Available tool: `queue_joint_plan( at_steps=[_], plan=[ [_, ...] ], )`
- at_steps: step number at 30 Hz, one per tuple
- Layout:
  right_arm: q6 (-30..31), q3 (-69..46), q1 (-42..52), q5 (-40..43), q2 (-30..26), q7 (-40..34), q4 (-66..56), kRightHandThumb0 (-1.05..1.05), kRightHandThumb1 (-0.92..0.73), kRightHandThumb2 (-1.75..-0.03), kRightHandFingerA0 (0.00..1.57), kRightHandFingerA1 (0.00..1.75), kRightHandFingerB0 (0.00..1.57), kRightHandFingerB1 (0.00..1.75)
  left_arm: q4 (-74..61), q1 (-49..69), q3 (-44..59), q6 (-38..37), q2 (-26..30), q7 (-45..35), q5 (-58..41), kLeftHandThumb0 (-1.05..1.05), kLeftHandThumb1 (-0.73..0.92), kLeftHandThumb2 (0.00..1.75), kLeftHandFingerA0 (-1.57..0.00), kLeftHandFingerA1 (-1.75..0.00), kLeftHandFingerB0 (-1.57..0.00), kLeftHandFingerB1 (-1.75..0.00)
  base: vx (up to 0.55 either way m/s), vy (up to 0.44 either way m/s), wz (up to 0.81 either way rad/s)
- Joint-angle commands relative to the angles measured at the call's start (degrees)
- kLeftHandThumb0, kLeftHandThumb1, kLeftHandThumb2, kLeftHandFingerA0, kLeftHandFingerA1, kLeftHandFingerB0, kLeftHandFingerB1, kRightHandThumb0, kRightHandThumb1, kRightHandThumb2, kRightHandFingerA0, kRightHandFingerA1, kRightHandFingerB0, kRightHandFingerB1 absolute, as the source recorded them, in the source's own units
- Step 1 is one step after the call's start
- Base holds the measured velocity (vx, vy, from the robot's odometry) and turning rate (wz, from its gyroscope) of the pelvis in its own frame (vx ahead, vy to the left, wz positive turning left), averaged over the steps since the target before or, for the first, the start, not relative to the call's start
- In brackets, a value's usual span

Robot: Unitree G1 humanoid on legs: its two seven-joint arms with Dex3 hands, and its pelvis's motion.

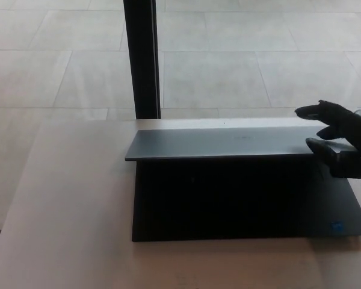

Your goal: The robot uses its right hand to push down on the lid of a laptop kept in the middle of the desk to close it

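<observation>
In the middle of the pale desk point(66, 211) sits a dark laptop point(246, 208), its base flat and black with a small blue sticker point(335, 227) at its near right corner. Its grey lid point(222, 143) is tipped forward, about half open, leaving a shadowed gap above the keyboard. The right hand point(337, 135), fingers spread and holding nothing, is at the lid's right end.

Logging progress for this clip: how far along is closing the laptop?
Done: the lid is still about half open, not yet pushed down. In hand: the right hand, fingers apart, is at the lid's right edge. Left: pushing the lid down flat.
</observation>
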Motion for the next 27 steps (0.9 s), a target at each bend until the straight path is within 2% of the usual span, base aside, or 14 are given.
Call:
queue_joint_plan(
  at_steps=[1, 4, 5, 6, 7, 15, 16, 18, 21, 22, 24, 25, 26, 27],
  plan=[
    [-9.75, 7.72, -4.93, -15.47, -5.57, 2.96, 4.87, -0.81, -0.92, -0.68, 0.43, 0.55, 0.4, 0.36, 0.53, 0.4, -0.13, 0.56, 2.3, 0.01, -2.48, -0.87, 0.92, 0.74, -0.5, -0.66, -0.43, -0.47, 0.0, 0.0, 0.0],
    [-10.95, 9.76, -4.08, -16.67, -5.52, 2.25, 5.89, -0.81, -0.92, -0.68, 0.45, 0.55, 0.42, 0.36, 0.94, 0.16, -0.32, 0.36, 2.45, 0.26, -2.45, -0.87, 0.92, 0.74, -0.49, -0.65, -0.43, -0.47, 0.0, 0.0, 0.0],
    [-11.01, 10.62, -3.7, -17.39, -5.39, 1.88, 6.27, -0.81, -0.92, -0.69, 0.44, 0.55, 0.43, 0.36, 0.99, 0.06, -0.32, 0.44, 2.49, 0.18, -2.52, -0.82, 0.75, 1.15, -0.49, -0.7, -0.4, -0.57, 0.0, 0.0, 0.0],
    [-10.76, 11.56, -3.3, -18.12, -5.23, 1.77, 6.53, -0.81, -0.92, -0.69, 0.44, 0.55, 0.43, 0.36, 1.05, -0.08, -0.29, 0.4, 2.51, 0.38, -2.58, -0.82, 0.75, 1.15, -0.49, -0.7, -0.4, -0.57, 0.0, 0.0, 0.0],
    [-10.41, 12.38, -2.97, -18.8, -5.11, 1.81, 6.61, -0.81, -0.92, -0.68, 0.45, 0.55, 0.44, 0.36, 1.04, -0.17, -0.44, 0.5, 2.61, 0.28, -2.49, -0.87, 0.92, 0.74, -0.51, -0.66, -0.44, -0.47, 0.0, 0.0, 0.0],
    [-10.89, 15.95, 1.26, -21.07, -4.15, -0.06, 8.57, -0.81, -0.92, -0.72, 0.44, 0.56, 0.42, 0.38, 1.21, -0.52, -1.0, 0.51, 2.96, 0.17, -2.66, -0.88, 0.92, 0.74, -0.51, -0.63, -0.43, -0.46, 0.0, 0.0, 0.0],
    [-10.2, 16.27, 2.96, -21.29, -3.95, -0.44, 8.23, -0.89, -0.77, -0.93, 0.4, 0.6, 0.37, 0.44, 1.28, -0.44, -1.29, 0.63, 3.08, -0.27, -2.53, -0.89, 0.92, 0.76, -0.51, -0.64, -0.42, -0.46, 0.0, 0.0, 0.0],
    [-10.69, 15.94, 3.94, -21.17, -3.63, -1.41, 8.48, -0.89, -0.77, -0.94, 0.39, 0.61, 0.36, 0.46, 1.55, -0.51, -1.36, 0.54, 3.2, -0.24, -2.73, -0.87, 0.92, 0.75, -0.51, -0.64, -0.44, -0.45, 0.0, 0.0, 0.0],
    [-10.6, 15.06, 6.57, -21.39, -3.23, -3.15, 8.12, -0.84, -0.92, -0.76, 0.41, 0.56, 0.39, 0.4, 1.63, -0.78, -1.97, 0.28, 3.24, 0.19, -2.66, -0.92, 0.77, 0.94, -0.51, -0.68, -0.41, -0.52, 0.0, 0.0, 0.0],
    [-10.57, 14.27, 7.79, -20.85, -2.79, -3.87, 8.45, -0.82, -0.92, -0.74, 0.39, 0.56, 0.39, 0.4, 1.69, -0.8, -1.92, 0.36, 3.28, 0.06, -2.9, -0.88, 0.92, 0.74, -0.51, -0.66, -0.44, -0.47, 0.0, 0.0, 0.0],
    [-10.65, 12.75, 9.72, -20.28, -2.01, -4.91, 8.96, -0.82, -0.92, -0.74, 0.39, 0.56, 0.39, 0.4, 1.79, -0.84, -1.89, 0.45, 3.34, -0.13, -3.31, -0.88, 0.92, 0.74, -0.51, -0.66, -0.44, -0.47, 0.0, 0.0, 0.0],
    [-10.41, 12.08, 10.64, -20.32, -1.76, -5.61, 8.93, -0.81, -0.92, -0.75, 0.42, 0.57, 0.39, 0.41, 1.83, -0.86, -2.01, 0.42, 3.37, -0.02, -3.36, -0.88, 0.92, 0.74, -0.51, -0.66, -0.44, -0.48, 0.0, 0.0, 0.0],
    [-9.65, 11.05, 11.84, -20.25, -1.24, -6.63, 9.02, -0.8, -0.92, -0.75, 0.44, 0.58, 0.4, 0.4, 1.82, -0.85, -2.01, 0.36, 3.36, -0.09, -3.64, -0.84, 0.75, 1.16, -0.5, -0.71, -0.41, -0.58, 0.0, 0.0, 0.0],
    [-7.89, 9.68, 13.6, -19.61, -0.75, -7.31, 8.92, -0.83, -0.92, -0.76, 0.43, 0.57, 0.41, 0.41, 1.75, -0.71, -2.31, 0.36, 3.39, -0.67, -3.59, -0.89, 0.92, 0.75, -0.5, -0.7, -0.42, -0.48, 0.0, 0.0, 0.0]
  ],
)
